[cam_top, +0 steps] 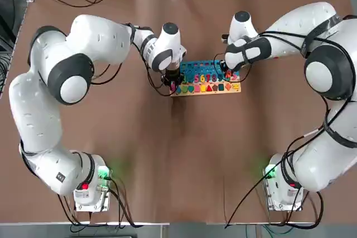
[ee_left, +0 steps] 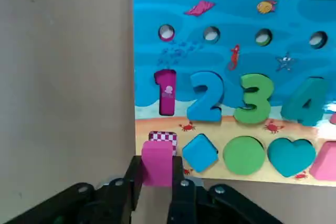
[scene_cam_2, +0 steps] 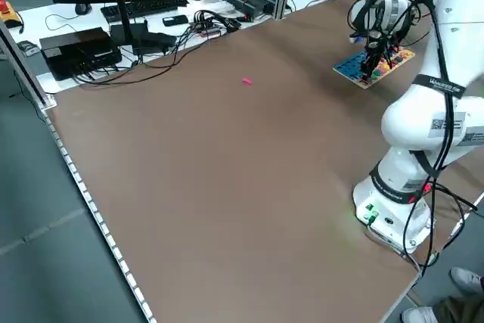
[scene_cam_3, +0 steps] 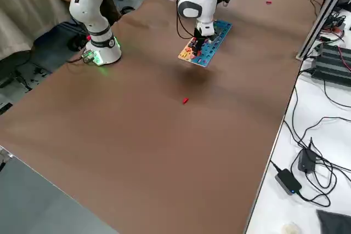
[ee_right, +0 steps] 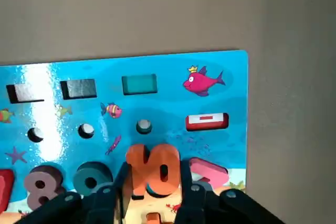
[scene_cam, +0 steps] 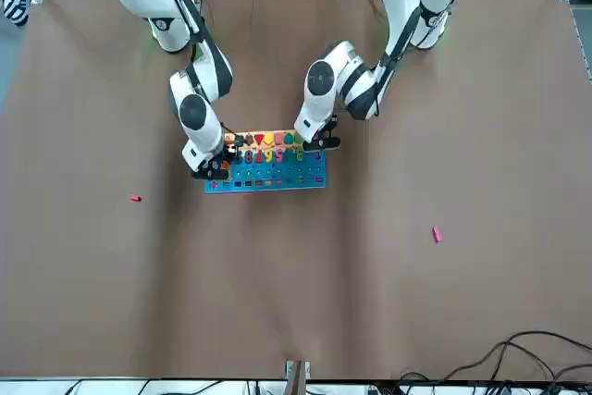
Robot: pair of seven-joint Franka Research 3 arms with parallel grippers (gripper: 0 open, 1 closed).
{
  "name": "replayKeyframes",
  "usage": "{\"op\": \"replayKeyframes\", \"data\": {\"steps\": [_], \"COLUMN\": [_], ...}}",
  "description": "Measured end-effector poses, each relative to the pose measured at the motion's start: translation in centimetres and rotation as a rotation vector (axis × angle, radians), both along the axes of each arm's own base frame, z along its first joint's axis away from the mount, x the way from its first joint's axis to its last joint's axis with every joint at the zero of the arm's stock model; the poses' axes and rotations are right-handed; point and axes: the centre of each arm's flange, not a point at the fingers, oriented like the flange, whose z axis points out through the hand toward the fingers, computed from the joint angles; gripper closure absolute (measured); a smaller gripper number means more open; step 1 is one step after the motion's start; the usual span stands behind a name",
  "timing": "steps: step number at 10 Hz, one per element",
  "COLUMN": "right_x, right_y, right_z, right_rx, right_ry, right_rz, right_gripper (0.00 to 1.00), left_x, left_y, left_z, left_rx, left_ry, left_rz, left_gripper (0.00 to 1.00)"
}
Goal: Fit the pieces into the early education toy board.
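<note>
— Over the middle of the table, a little above centre in the top view, both arms hang above the toy board (cam_top: 206,81). See anything that could go sour?

— The left gripper (ee_left: 156,182) is clamped on a pink square block (ee_left: 156,162), right at the board's corner. Its checkered slot (ee_left: 164,138) sits just past the block. If the block comes down tilted or a touch off, I'd say it catches the slot's edge and shoves the whole board, which lies loose on the table.

— And the other arm?

— The right gripper (ee_right: 155,192) is closed on the orange "10" piece (ee_right: 154,169), just above the board's far end. If the board slides, that piece may miss its recess too.

— Anything left lying about?

— In the front view one pink bit (scene_cam: 437,234) lies well apart at lower right, and a red bit (scene_cam: 135,198) well apart at left. Both are far from either claw.
</note>
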Motion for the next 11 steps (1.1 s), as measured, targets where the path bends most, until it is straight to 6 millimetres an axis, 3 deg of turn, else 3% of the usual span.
{"op": "replayKeyframes", "data": {"steps": [3, 11], "right_x": [-0.4, -1.1], "right_y": [0.0, -0.3], "right_z": [0.0, -0.1], "right_rx": [-0.002, -0.007], "right_ry": [0.004, 0.012], "right_rz": [0.003, 0.004], "right_gripper": [0.6, 0.6], "left_x": [0.4, 0.6], "left_y": [-0.4, -0.5], "left_z": [-1.0, -1.1], "left_rx": [-0.007, -0.013], "left_ry": [0.007, 0.004], "left_rz": [0.005, 0.008], "left_gripper": [0.74, 0.74]}}
